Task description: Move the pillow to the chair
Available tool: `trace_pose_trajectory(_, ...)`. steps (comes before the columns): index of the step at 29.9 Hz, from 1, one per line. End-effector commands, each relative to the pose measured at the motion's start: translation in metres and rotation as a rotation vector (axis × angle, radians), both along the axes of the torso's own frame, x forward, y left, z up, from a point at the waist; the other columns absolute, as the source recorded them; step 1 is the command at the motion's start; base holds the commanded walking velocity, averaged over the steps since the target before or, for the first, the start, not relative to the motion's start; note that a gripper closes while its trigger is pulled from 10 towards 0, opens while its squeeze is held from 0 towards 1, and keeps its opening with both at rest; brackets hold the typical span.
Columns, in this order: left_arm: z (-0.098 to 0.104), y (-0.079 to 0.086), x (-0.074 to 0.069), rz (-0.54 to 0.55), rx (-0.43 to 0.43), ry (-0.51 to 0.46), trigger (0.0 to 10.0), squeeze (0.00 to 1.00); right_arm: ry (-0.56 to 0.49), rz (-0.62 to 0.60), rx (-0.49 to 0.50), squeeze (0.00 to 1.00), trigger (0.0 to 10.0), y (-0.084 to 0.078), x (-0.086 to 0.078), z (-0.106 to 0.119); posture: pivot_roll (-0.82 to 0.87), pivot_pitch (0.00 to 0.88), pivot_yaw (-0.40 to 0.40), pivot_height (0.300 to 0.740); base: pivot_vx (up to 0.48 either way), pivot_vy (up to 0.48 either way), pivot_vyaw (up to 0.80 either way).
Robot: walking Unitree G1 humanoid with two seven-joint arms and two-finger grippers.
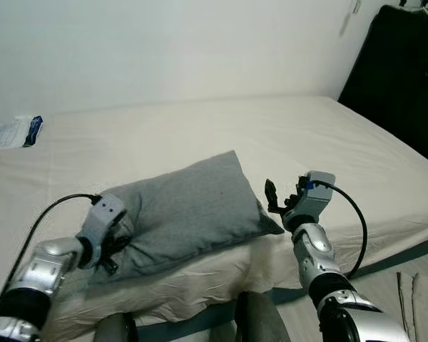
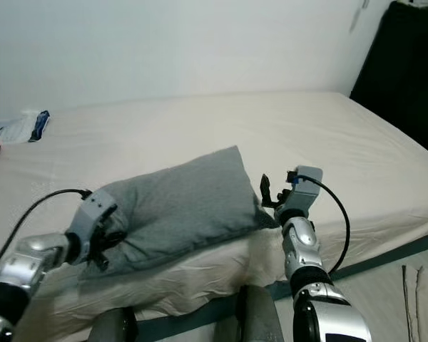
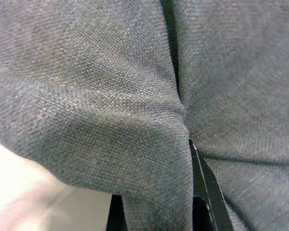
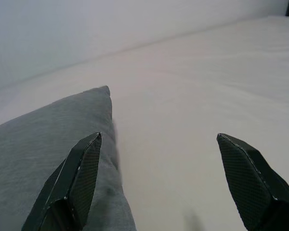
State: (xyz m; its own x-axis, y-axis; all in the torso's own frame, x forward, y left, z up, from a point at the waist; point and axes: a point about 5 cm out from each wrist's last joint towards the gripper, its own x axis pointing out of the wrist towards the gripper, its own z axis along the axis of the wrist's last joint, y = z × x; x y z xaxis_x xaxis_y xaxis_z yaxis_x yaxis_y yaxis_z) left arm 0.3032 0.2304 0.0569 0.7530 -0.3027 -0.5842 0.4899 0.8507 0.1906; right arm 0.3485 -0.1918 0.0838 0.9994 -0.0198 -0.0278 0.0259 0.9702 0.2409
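Bed (image 1: 328,135) by white wall holds pillow (image 1: 185,210), left pincer (image 1: 114,246) pinching it, right pincer (image 4: 159,183) wide

The left arm reaches in from the lower left of the head view, its left gripper (image 1: 114,246) pinched tight on grey cloth. The right arm rises from the lower right, wrist bent forward, its right gripper (image 4: 161,144) spread wide, fingers (image 4: 79,178) holding nothing.

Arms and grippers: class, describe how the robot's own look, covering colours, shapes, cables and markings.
Both arms are jointed silver metal. A black cable loops to each grey, boxy wrist housing. The left gripper and right gripper have long black fingers, tapered and finely textured. The right wrist carries a small blue mark.
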Motion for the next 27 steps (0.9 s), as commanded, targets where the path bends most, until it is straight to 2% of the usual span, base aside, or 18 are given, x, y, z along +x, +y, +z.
trace_pose_trajectory(1,-0.019,-0.001,-0.008,0.036,0.085,0.052,0.0,0.0,0.023,-0.003,0.026,0.0,10.0,-0.001,0.001,-0.002,0.05,0.0,-0.129,0.538,0.0,0.0,0.0)
trace_pose_trajectory(7,-0.027,-0.006,-0.01,0.037,0.135,0.045,0.0,0.0,0.024,0.01,0.032,0.0,10.0,-0.002,0.001,-0.002,0.04,0.0,-0.126,0.538,0.0,0.0,0.0)
trace_pose_trajectory(9,-0.04,-0.015,-0.014,0.004,0.202,0.052,0.0,0.0,0.072,0.039,0.053,0.0,10.0,-0.002,0.0,-0.008,0.04,0.0,-0.122,0.538,0.0,0.0,0.0)
trace_pose_trajectory(10,-0.045,-0.019,-0.016,-0.007,0.217,0.054,0.0,0.0,0.106,0.066,0.083,0.0,10.0,-0.001,-0.001,-0.012,0.03,0.0,-0.119,0.538,0.0,0.0,0.0)
trace_pose_trajectory(12,-0.045,-0.019,-0.016,-0.007,0.217,0.054,0.0,0.0,0.106,0.066,0.083,0.0,10.0,-0.001,-0.001,-0.012,0.03,0.0,-0.119,0.538,0.0,0.0,0.0)
trace_pose_trajectory(13,-0.049,-0.024,-0.017,-0.024,0.225,0.059,0.0,0.0,0.149,0.119,0.129,0.0,10.0,0.005,-0.002,-0.018,0.03,0.0,-0.119,0.538,0.0,0.0,0.0)
trace_pose_trajectory(14,-0.049,-0.024,-0.017,-0.024,0.225,0.059,0.0,0.0,0.149,0.119,0.129,0.0,10.0,0.005,-0.002,-0.018,0.03,0.0,-0.119,0.538,0.0,0.0,0.0)
trace_pose_trajectory(15,-0.051,-0.028,-0.018,-0.035,0.225,0.06,0.0,0.0,0.185,0.173,0.184,0.0,10.0,0.011,-0.004,-0.023,0.03,0.0,-0.118,0.538,0.0,0.0,0.0)
trace_pose_trajectory(16,-0.051,-0.028,-0.018,-0.035,0.225,0.06,0.0,0.0,0.185,0.173,0.184,0.0,10.0,0.011,-0.004,-0.023,0.03,0.0,-0.118,0.538,0.0,0.0,0.0)
trace_pose_trajectory(17,-0.053,-0.031,-0.018,-0.042,0.225,0.057,0.0,0.0,0.22,0.232,0.238,0.0,10.0,0.017,-0.006,-0.028,0.03,0.0,-0.118,0.538,0.0,0.0,0.0)
trace_pose_trajectory(20,-0.054,-0.034,-0.017,-0.049,0.227,0.054,0.0,0.0,0.246,0.27,0.278,0.0,10.0,0.021,-0.009,-0.031,0.03,0.0,-0.117,0.538,0.0,0.0,0.0)
trace_pose_trajectory(24,-0.055,-0.04,-0.015,-0.054,0.225,0.041,0.0,0.0,0.296,0.511,0.375,0.0,10.0,0.051,-0.015,-0.036,0.03,0.0,-0.113,0.538,0.0,0.0,0.0)
trace_pose_trajectory(25,-0.055,-0.04,-0.015,-0.054,0.225,0.041,0.0,0.0,0.296,0.511,0.375,0.0,10.0,0.051,-0.015,-0.036,0.03,0.0,-0.113,0.538,0.0,0.0,0.0)
trace_pose_trajectory(27,-0.055,-0.043,-0.015,-0.062,0.226,0.038,0.0,0.0,0.316,0.687,0.357,0.0,10.0,0.069,-0.022,-0.039,0.03,0.0,-0.114,0.538,0.0,0.0,0.0)
